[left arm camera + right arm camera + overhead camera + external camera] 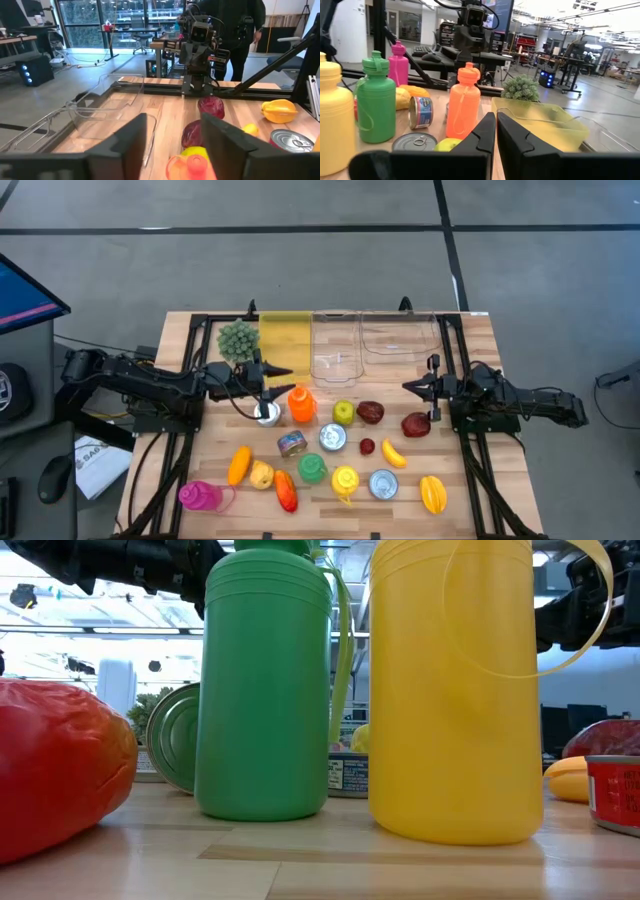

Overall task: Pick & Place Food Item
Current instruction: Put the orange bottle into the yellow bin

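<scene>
From above, we list a wooden table [200, 335] carrying a yellow bin [285, 335], clear bins [335, 340], bottles, cans and fruit; the left gripper [268, 372], fingers spread and empty, hangs beside the orange bottle [301, 404]. Its wrist view shows that bottle's cap below spread fingers [131, 140], which we judge could tip it. The right gripper [496, 131], pressed together, waits near the dark red fruit [416, 424].

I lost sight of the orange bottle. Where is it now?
In the high view the orange bottle stands left of centre, just below the yellow bin, between a small can and the green apple.
</scene>
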